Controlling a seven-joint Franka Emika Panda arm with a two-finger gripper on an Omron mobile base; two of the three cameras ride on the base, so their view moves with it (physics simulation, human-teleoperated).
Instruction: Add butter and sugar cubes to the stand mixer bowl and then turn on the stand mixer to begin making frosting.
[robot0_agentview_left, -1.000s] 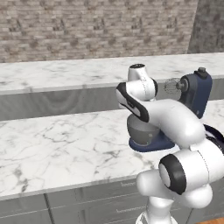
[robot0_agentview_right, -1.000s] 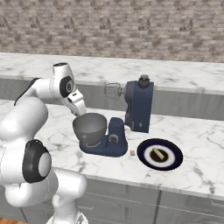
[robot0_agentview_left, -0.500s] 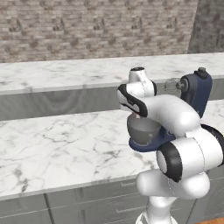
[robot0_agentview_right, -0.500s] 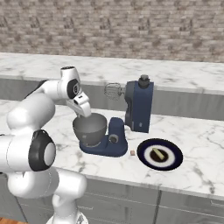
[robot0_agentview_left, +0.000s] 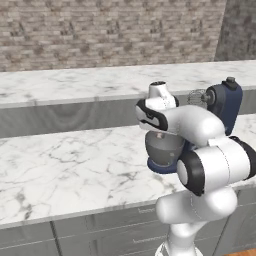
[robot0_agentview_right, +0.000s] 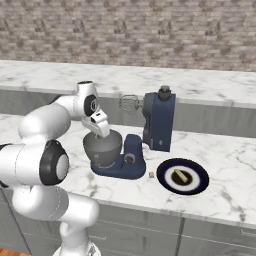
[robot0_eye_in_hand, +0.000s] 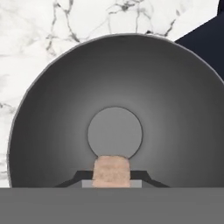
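The stand mixer bowl (robot0_eye_in_hand: 118, 109) sits straight below my jaws, its grey inside and flat round bottom spread out under me in the hand view. My gripper (robot0_eye_in_hand: 112, 177) is clamped on a small tan sugar cube (robot0_eye_in_hand: 112, 170), pinched between the two dark fingertips (robot0_eye_in_hand: 78, 180) and hanging over the near part of the bowl's floor, apart from the metal as far as I can tell. From the right base view the bowl (robot0_agentview_right: 102, 148) rests on the flat foot of the navy stand mixer (robot0_agentview_right: 159, 122), with my hand (robot0_agentview_right: 98, 125) angled down just above the rim. The mixer's head stands off to the far side of the jaws, its wire whisk (robot0_agentview_right: 128, 104) pointing out over the bowl. Further out on that side, past the mixer's foot, a second small cube (robot0_agentview_right: 151, 175) lies on the marble counter (robot0_agentview_right: 230, 195), just beside a dark-blue-and-white plate (robot0_agentview_right: 167, 181) carrying a pale yellow stick of butter (robot0_agentview_right: 181, 175). In the left base view the bowl (robot0_agentview_left: 162, 147) shows beneath my forearm.
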